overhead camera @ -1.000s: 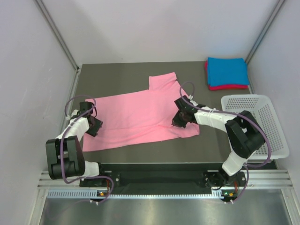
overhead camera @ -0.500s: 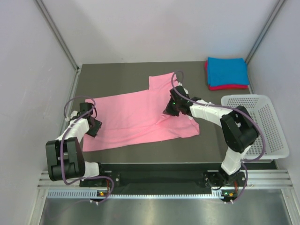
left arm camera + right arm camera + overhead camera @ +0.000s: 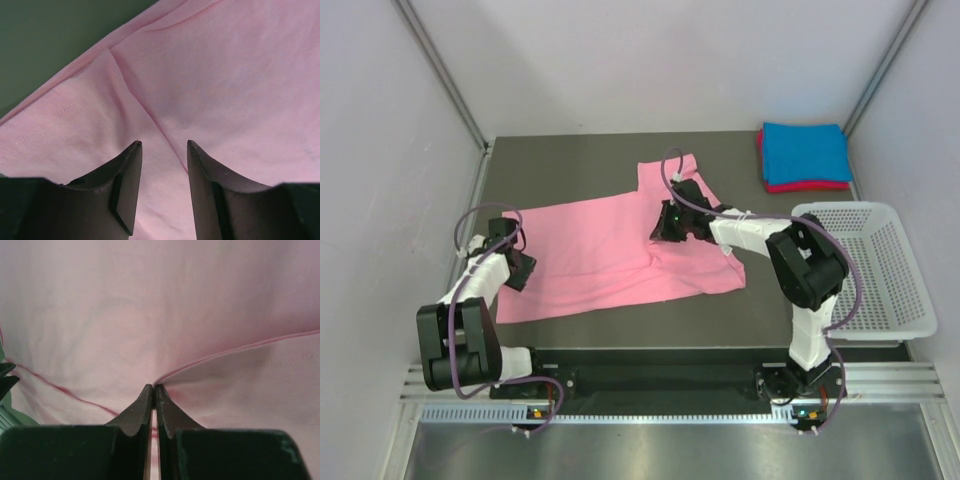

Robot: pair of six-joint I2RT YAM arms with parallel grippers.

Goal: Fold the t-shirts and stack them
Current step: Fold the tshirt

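Observation:
The light pink t-shirt (image 3: 590,245) lies spread on the dark table. My right gripper (image 3: 662,224) is over its right half and is shut on a pinched edge of the pink cloth (image 3: 210,365). My left gripper (image 3: 523,270) is at the shirt's left end, open, with its jaws apart just above the pink cloth (image 3: 165,90). The bright blue t-shirt (image 3: 805,152) lies folded on the folded magenta-red t-shirt (image 3: 807,186) at the back right corner.
A white plastic mesh basket (image 3: 880,262) stands at the right edge of the table (image 3: 570,160). Grey walls close in the left, back and right sides.
My right gripper has moved left and toward the back, dragging the pinched pink cloth with it over the shirt. My left gripper has stayed in place.

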